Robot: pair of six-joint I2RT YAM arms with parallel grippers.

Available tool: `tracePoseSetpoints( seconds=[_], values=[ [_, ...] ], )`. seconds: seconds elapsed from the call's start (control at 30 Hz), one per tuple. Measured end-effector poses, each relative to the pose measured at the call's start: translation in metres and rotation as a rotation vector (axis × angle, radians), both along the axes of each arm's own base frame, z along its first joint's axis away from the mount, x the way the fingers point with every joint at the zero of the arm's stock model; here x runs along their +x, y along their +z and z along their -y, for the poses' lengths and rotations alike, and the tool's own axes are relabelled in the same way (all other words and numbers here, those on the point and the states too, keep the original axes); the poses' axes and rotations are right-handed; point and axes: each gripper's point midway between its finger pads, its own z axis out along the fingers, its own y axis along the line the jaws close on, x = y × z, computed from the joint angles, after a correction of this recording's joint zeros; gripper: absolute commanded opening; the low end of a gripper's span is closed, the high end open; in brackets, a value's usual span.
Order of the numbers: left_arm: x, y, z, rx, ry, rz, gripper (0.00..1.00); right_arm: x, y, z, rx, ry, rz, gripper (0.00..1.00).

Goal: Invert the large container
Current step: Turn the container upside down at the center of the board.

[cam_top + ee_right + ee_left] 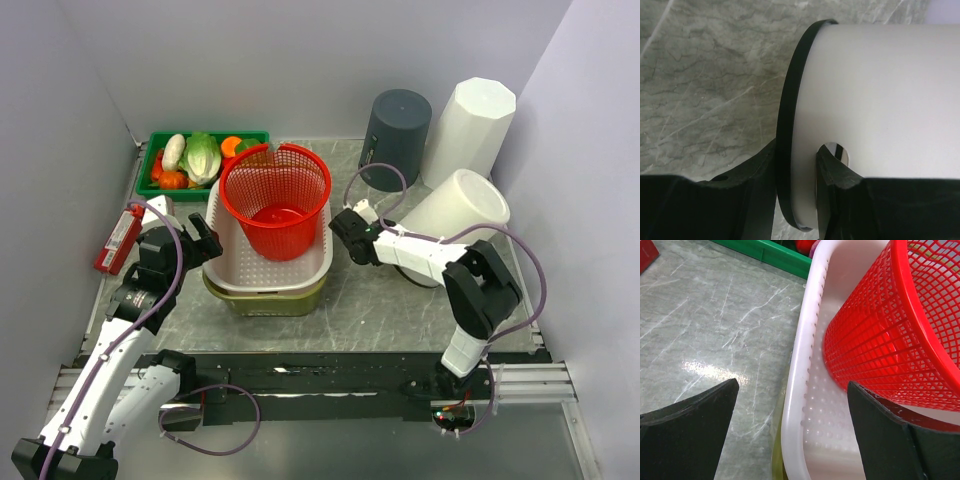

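Robotics lab test cell, not a home or a kitchen. Boxed in on three sides by plain grey panels (300, 60). Floored with a marble-look tabletop (400, 300), edged on the near side by a slotted metal rail (530, 385). Fitted with a pair of robot arms (105, 365) (478, 290) mounted along that near edge, trailing loose purple cables (533, 275). Stocked with plain plastic props: a green tray (210, 135) of plastic-looking vegetables (203, 155), a red mesh basket (277, 190) standing in a white perforated tub (222, 215), a dark bin (397, 130), a large white container (460, 205) tilted in the right gripper.
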Motion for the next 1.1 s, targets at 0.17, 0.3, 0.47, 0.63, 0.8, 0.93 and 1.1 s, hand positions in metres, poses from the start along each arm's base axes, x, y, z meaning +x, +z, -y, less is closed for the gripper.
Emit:
tracePoseSetpoints(
  seconds=[0.17, 0.3, 0.47, 0.63, 0.8, 0.93, 1.1],
  values=[
    [0.000, 0.000, 0.000, 0.000, 0.000, 0.000, 0.96, -0.001, -0.017, 0.001, 0.020, -0.021, -0.046, 0.17],
    [0.000, 0.000, 0.000, 0.000, 0.000, 0.000, 0.96, 0.003, -0.024, 0.002, 0.082, -0.052, -0.053, 0.18],
    [0.000, 0.000, 0.000, 0.000, 0.000, -0.001, 0.96, 0.002, -0.037, 0.008, 0.135, -0.084, -0.073, 0.20],
    [0.000, 0.000, 0.000, 0.000, 0.000, 0.000, 0.96, 0.001, -0.049, 0.010, 0.165, -0.100, -0.106, 0.22],
    [0.000, 0.000, 0.000, 0.000, 0.000, -0.001, 0.96, -0.001, -0.054, 0.007, 0.181, -0.093, -0.131, 0.25],
    [0.000, 0.000, 0.000, 0.000, 0.000, 0.000, 0.96, -0.002, -0.055, 0.005, 0.190, -0.090, -0.138, 0.33],
    [0.000, 0.000, 0.000, 0.000, -0.001, 0.000, 0.96, -0.003, -0.057, 0.003, 0.202, -0.086, -0.148, 0.41]
  ],
)
